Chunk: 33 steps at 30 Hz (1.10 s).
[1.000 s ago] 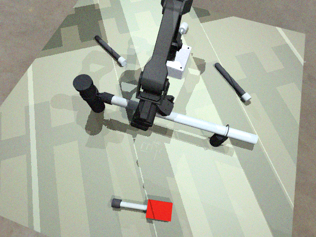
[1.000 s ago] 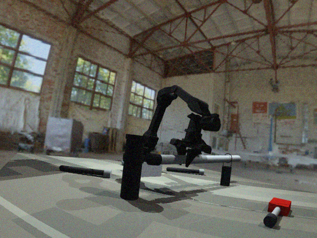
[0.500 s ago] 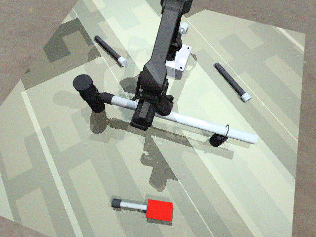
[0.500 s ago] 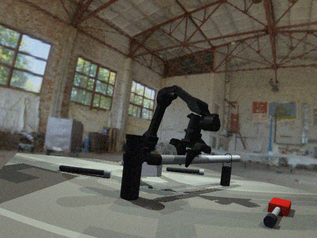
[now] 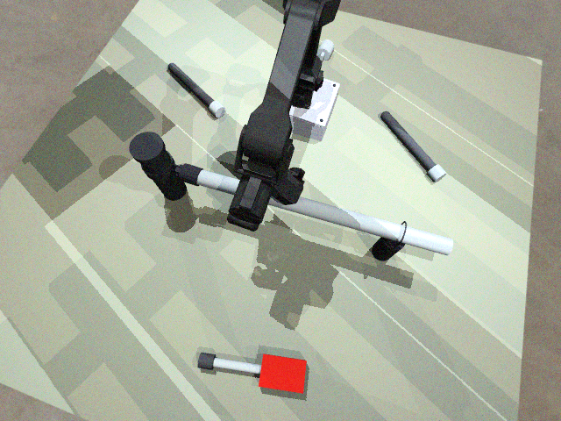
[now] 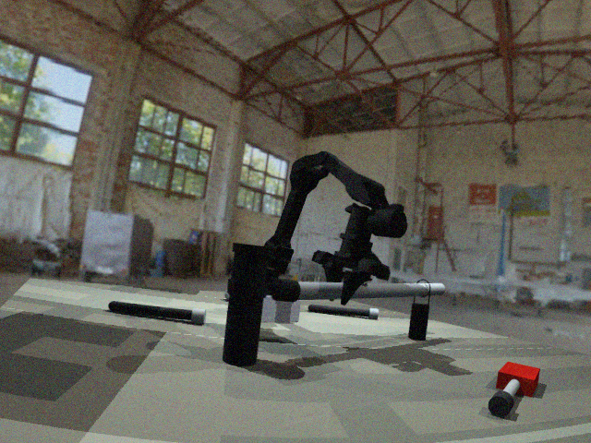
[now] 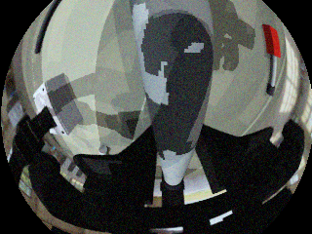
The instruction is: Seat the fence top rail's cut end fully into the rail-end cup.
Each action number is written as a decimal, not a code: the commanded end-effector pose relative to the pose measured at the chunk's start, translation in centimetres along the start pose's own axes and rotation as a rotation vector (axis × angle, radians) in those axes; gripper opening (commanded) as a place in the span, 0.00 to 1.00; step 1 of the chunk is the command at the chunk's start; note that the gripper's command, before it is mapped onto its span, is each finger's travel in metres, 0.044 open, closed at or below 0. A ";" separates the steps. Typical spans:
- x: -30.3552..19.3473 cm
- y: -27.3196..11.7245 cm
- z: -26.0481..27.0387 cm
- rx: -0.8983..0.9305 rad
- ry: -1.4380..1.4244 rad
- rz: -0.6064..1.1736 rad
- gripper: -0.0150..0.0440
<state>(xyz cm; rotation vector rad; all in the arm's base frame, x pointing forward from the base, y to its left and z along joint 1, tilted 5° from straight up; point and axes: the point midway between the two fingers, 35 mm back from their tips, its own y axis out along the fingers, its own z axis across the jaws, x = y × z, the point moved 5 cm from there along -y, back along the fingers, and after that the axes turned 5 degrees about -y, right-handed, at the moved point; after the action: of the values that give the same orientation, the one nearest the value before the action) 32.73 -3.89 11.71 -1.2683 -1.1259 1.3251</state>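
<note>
The pale rail (image 5: 330, 212) (image 6: 398, 290) (image 7: 177, 117) runs nearly level from the big post to the small post (image 5: 386, 249) (image 6: 418, 321), passing through its wire loop. The dark end cup (image 5: 188, 174) (image 6: 286, 290) (image 7: 173, 193) hangs on the upper part of the black big post (image 5: 172, 185) (image 6: 242, 333), a little below the post cap (image 5: 147, 146). The rail's cut end meets the cup's mouth with no gap showing; how deep it sits is hidden. My gripper (image 7: 172, 125) is shut on the rail, between cup and loop, nearer the cup. In the top view the wrist hides its fingers.
Two dark rods with white ends (image 5: 192, 88) (image 5: 409, 142) lie behind the rail. A white box (image 5: 310, 129) (image 6: 286, 309) stands near the arm's base. A red block (image 5: 283, 374) (image 6: 519, 377) (image 7: 271, 40) with a white-handled, dark-ended piece (image 5: 235, 365) lies in front.
</note>
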 end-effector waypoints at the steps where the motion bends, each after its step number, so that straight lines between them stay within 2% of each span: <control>1: -0.6 -0.1 0.0 -0.004 0.001 0.012 0.25; 33: -2.4 0.1 0.0 -0.004 0.002 0.014 0.25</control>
<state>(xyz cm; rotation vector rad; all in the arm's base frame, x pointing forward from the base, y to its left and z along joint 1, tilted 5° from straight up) 32.66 -5.40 11.65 -1.2585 -1.1305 1.3237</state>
